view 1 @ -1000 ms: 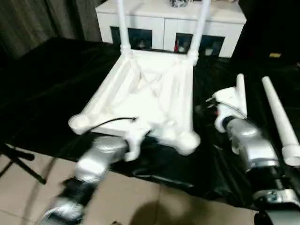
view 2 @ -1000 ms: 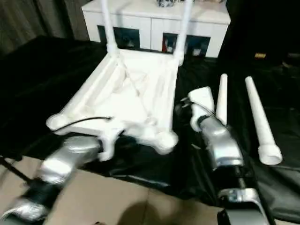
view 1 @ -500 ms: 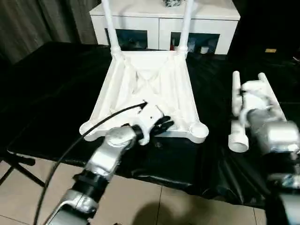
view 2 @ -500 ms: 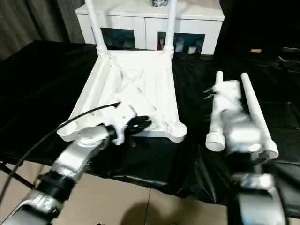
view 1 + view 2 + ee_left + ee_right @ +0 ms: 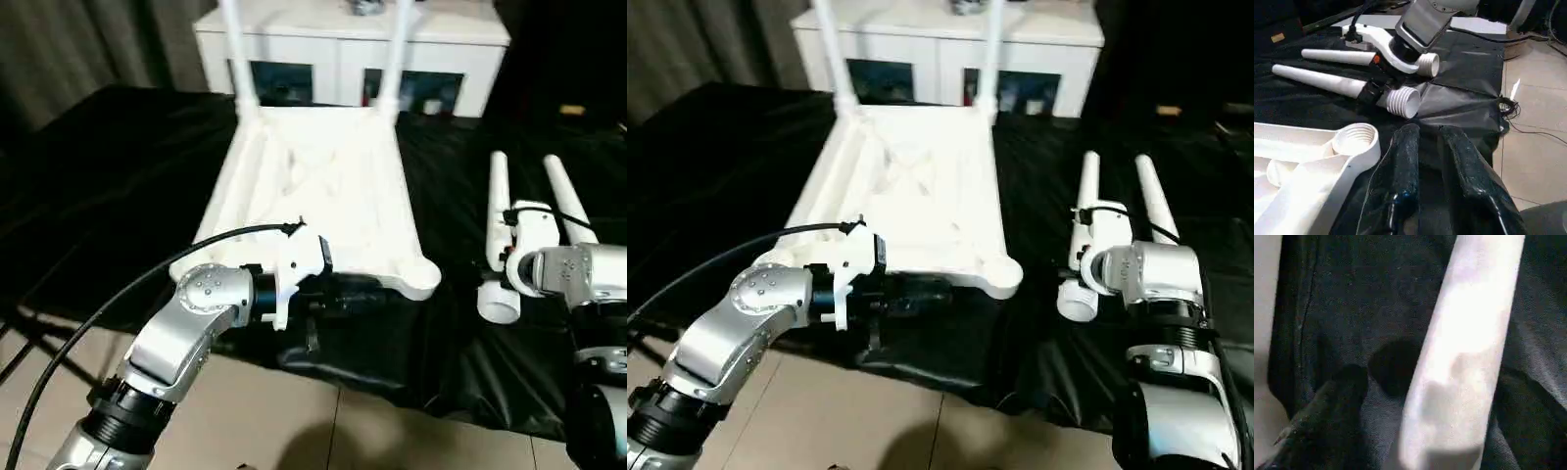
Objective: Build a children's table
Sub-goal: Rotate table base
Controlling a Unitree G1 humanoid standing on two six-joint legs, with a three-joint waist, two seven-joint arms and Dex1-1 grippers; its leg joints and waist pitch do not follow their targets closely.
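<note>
Left claw point(image 5: 1432, 147) narrowly parted, empty, near tabletop point(image 5: 323, 201) corner socket point(image 5: 1355, 138); right claw point(image 5: 1415, 396) straddles leg point(image 5: 1464, 352), grip unclear, fingertips in view.

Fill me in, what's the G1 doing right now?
It is assembling a children's table. The tabletop lies underside up on black sheeting, with two legs already standing in its far corners. Two loose legs lie to the right; the right gripper is down on the nearer loose leg, fingers either side of it. The left gripper is empty, by the tabletop's near edge next to an empty corner socket.
</note>
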